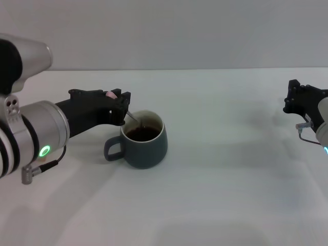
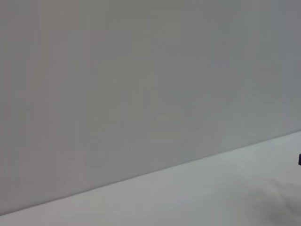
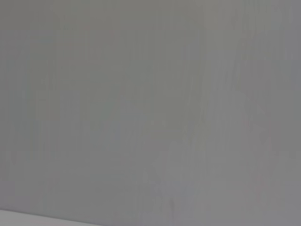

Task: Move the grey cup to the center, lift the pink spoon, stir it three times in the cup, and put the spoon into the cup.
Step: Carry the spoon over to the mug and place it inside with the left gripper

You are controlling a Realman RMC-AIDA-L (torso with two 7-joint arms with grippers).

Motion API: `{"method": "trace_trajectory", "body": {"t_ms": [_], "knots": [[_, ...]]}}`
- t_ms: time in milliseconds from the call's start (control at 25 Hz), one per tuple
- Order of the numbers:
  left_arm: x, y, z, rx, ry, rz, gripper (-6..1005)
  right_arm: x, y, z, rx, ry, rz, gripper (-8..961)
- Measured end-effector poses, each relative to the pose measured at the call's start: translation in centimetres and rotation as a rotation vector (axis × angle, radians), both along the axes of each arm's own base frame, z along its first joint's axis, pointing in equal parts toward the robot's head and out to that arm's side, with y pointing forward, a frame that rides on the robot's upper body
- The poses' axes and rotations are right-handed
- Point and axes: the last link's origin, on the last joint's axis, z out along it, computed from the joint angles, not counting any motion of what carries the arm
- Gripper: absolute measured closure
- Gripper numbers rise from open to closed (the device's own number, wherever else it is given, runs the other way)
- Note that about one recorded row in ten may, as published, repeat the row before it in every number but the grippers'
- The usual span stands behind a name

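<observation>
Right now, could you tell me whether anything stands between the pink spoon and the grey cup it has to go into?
Nothing visible does. The left gripper holds the pink spoon at the grey cup, its metal end already dipping into the dark liquid. The right gripper sits far off.

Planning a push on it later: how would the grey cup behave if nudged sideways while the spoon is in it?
The grey cup looks squat and wide-based, so it would probably slide rather than tip. Its dark liquid sits well below the rim and might slosh. The left gripper holds the pink spoon inside, so that could catch.
</observation>
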Motion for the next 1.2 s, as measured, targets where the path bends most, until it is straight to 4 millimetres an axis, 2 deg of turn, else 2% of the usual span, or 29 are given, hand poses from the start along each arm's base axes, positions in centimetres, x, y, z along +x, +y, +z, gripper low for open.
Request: {"method": "trace_trajectory", "body": {"t_ms": [320, 680, 1200], "knots": [[0.1, 1.4, -0.7, -0.061, 0.03, 0.004, 855, 0.6, -0.6, 0.1, 0.006, 0.002, -0.012, 954], [-0.7, 3.1, -1.3, -0.123, 0.058, 0.023, 855, 0.9, -0.9, 0.0, 0.005, 0.005, -0.019, 954], [-1.4, 4.0, -1.7, -0.152, 0.102, 0.025, 855, 0.8, -0.9, -0.1, 0.003, 0.009, -0.018, 954]]}}
